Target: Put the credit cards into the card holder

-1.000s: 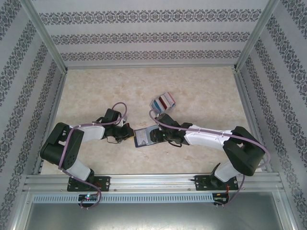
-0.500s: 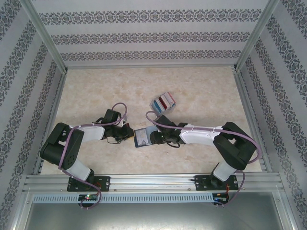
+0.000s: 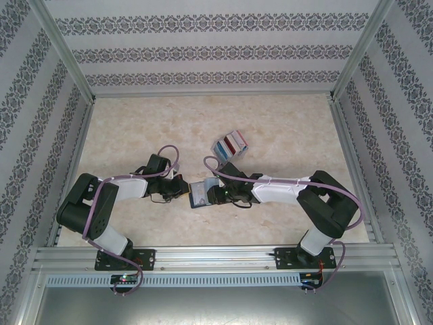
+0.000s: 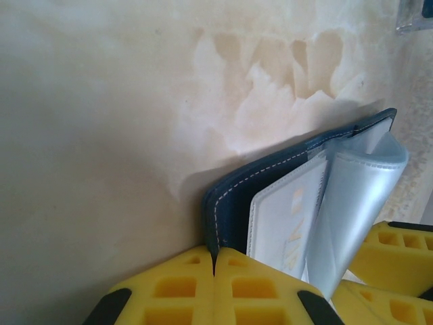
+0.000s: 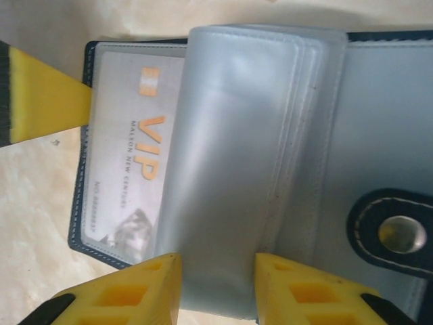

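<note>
Right hand [image 3: 215,195], advanced leftward, straddles the clear sleeves [image 5: 230,169] spread apart, while left hand [image 3: 181,190] pinches the card holder [image 3: 201,194] edge, readying insertion.

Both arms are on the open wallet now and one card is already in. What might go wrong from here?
1. The left tool pinches only the navy cover's edge of the wallet; a tug might pull it free and let the wallet fold shut.
2. The right tool straddles the bunched clear sleeves; closing could crease them or catch several at once.
3. The VIP card sits under those sleeves; dragging them sideways might work it out.
</note>
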Robot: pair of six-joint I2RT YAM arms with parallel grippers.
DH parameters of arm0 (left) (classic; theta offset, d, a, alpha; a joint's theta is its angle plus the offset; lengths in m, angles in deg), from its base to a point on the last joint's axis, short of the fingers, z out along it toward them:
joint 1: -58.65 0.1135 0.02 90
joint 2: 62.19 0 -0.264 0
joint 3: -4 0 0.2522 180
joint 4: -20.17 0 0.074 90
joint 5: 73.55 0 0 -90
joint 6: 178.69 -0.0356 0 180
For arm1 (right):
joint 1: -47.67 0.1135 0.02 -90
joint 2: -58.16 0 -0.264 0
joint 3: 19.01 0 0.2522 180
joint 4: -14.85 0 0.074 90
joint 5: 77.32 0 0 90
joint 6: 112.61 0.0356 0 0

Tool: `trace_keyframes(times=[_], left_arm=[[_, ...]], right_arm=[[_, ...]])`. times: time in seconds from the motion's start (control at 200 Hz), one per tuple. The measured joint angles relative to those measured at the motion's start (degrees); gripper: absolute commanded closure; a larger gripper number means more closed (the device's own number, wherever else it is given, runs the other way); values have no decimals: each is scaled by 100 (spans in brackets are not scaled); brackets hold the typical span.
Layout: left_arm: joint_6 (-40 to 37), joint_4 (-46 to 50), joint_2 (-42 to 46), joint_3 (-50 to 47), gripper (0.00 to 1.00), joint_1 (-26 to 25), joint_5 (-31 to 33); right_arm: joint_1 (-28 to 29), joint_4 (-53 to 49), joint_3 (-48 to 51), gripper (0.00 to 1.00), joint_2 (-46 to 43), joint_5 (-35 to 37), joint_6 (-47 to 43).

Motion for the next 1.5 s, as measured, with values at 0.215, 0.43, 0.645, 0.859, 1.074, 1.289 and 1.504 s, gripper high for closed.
trace_keyframes(times=[0.215, 0.43, 0.645, 0.859, 1.074, 1.289, 1.504], left_arm=[[0, 0, 0, 0, 95, 0, 0], [0, 0, -4, 0, 95, 0, 0], [2, 0, -33, 22, 92, 0, -31], [7, -20, -44, 22, 75, -2, -50], [15, -17, 42, 109, 53, -7, -133], [22, 76, 66, 195, 46, -9, -151], [11, 203, 66, 258, 47, -7, -90]], right_arm=[[-57, 323, 2, 65, 109, -431, 68], [-76, 605, 9, 63, 120, -699, 138], [-76, 857, 0, 62, 223, -1027, 155], [-76, 951, -50, 62, 326, -1193, 155], [-122, 944, -7, 56, 280, -1145, 164], [-341, 951, 356, 52, -48, -1071, 170], [-428, 850, 577, 52, -284, -748, 173]])
